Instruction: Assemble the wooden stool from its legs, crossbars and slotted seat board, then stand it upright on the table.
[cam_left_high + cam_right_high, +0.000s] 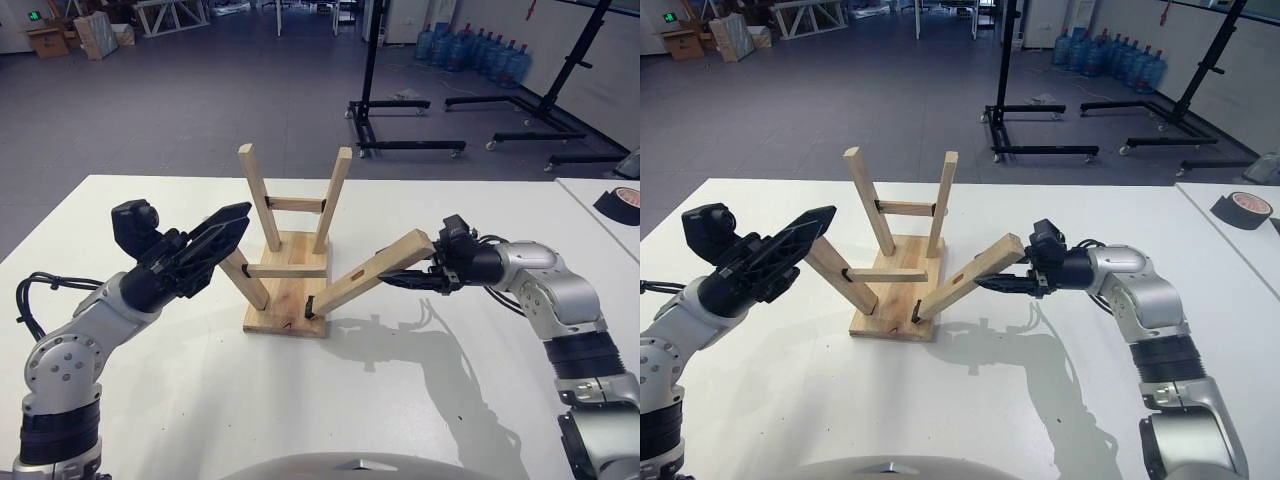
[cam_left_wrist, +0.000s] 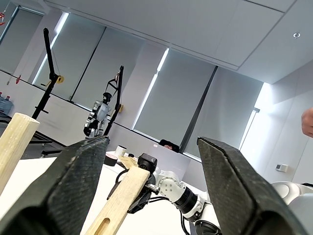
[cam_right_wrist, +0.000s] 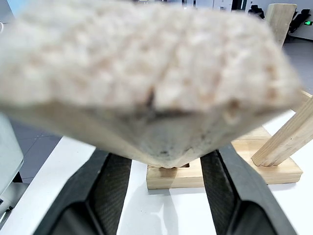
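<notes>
The stool stands upside down on the white table (image 1: 150, 400), its seat board (image 1: 285, 315) lying flat. Two rear legs (image 1: 258, 195) (image 1: 335, 200) rise from it, joined by a crossbar (image 1: 295, 204). A front-left leg (image 1: 248, 283) leans outward and carries a second crossbar (image 1: 287, 270). The fourth leg (image 1: 370, 275) slants steeply to the right, its foot at the board's front-right corner. My right gripper (image 1: 405, 277) is shut on that leg near its upper end, whose end face (image 3: 146, 73) looms above the fingers (image 3: 110, 191). My left gripper (image 1: 222, 235) hovers open by the top of the front-left leg.
A roll of black tape (image 1: 622, 200) lies on the neighbouring table at far right. Black wheeled frames (image 1: 400, 110) and water bottles (image 1: 470, 48) stand on the floor behind. The table surface around the stool is bare.
</notes>
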Robot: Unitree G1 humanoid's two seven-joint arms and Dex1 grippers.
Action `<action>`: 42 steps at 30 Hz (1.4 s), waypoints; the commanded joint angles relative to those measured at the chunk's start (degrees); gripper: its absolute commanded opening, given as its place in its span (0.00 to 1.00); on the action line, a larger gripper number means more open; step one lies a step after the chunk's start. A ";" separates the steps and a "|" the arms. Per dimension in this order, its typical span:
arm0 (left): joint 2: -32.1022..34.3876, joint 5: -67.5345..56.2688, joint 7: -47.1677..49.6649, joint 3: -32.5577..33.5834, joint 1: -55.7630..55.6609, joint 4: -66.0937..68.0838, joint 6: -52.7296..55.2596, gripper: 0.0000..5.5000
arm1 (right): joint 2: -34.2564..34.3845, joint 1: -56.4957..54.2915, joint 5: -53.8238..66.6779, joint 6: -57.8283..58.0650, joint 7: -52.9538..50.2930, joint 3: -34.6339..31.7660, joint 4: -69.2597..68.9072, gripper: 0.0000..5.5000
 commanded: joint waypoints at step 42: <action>-4.53 20.25 4.28 -0.18 -1.92 3.20 -11.98 0.60 | -6.91 -23.73 -16.26 16.01 2.57 17.41 -3.99 0.37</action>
